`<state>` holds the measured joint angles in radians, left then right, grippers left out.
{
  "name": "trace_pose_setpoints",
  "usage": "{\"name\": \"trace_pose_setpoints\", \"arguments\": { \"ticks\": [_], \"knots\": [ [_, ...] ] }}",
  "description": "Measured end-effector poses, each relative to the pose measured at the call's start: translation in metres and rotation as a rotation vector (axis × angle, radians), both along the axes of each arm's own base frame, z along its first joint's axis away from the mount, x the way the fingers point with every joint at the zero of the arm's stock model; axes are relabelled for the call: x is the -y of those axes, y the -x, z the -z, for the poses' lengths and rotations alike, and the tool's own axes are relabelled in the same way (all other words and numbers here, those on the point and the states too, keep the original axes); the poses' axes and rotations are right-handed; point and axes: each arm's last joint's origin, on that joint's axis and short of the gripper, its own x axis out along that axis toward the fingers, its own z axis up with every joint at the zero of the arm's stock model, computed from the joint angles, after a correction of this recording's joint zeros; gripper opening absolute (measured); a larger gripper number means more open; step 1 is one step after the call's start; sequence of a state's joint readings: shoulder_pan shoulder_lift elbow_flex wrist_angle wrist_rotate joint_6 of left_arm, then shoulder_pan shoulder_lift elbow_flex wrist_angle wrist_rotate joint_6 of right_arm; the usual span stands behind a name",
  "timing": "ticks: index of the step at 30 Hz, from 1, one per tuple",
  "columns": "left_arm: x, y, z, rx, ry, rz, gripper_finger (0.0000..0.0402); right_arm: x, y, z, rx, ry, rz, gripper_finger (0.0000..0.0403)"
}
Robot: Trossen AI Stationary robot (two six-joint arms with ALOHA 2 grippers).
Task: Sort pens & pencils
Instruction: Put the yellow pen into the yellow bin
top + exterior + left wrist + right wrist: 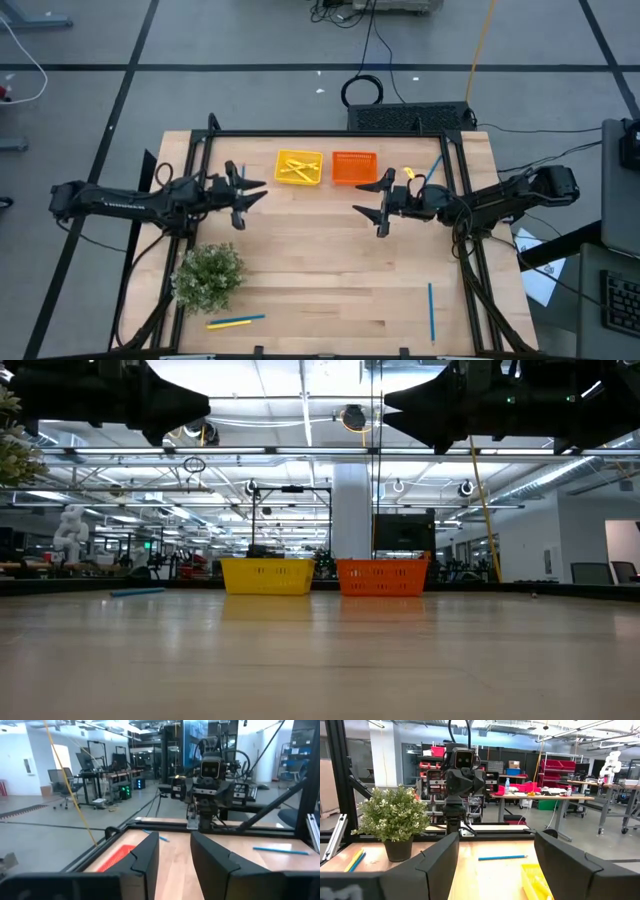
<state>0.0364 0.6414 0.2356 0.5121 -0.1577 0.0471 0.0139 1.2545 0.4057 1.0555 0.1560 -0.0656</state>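
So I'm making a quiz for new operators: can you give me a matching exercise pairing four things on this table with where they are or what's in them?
Things:
1. yellow tray
2. orange tray
3. plant
4. lone blue pen

Places or states:
A. front right of the table
B. front left, beside a yellow and blue pair
C. holds yellow sticks
D. no sticks visible inside

Pairs: 1-C, 2-D, 3-B, 4-A

I see my left gripper (pixel 173 862) with a small gap between its fingers. A blue pen (pixel 280 850) lies near the table (pixel 260 860) edge.
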Motion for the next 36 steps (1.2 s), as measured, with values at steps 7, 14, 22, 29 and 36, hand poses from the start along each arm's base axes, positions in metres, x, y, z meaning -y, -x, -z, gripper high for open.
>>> {"name": "trace_pose_setpoints", "arguments": {
  "ticks": [7, 14, 22, 29, 36],
  "knots": [
    [0.0, 0.0, 0.001, -0.015, 0.0, 0.0, 0.0115, 0.0, 0.0, 0.002, -0.019, -0.004, -0.001, 0.0249],
    [0.0, 0.0, 0.001, -0.011, 0.018, 0.002, 0.0115, 0.0, 0.0, 0.002, -0.02, -0.004, -0.001, 0.0249],
    [0.017, -0.027, -0.014, -0.118, 0.06, 0.112, 0.0115, 0.0, 0.0, 0.002, -0.017, -0.028, -0.003, 0.0249],
    [0.06, -0.077, -0.058, -0.319, -0.072, 0.251, 0.0115, 0.0, 0.0, 0.003, -0.032, -0.028, -0.003, 0.0249],
    [0.12, -0.108, -0.092, -0.582, -0.079, 0.515, 0.0115, 0.0, 0.0, 0.004, -0.042, -0.027, -0.003, 0.0249]
  ]
}}
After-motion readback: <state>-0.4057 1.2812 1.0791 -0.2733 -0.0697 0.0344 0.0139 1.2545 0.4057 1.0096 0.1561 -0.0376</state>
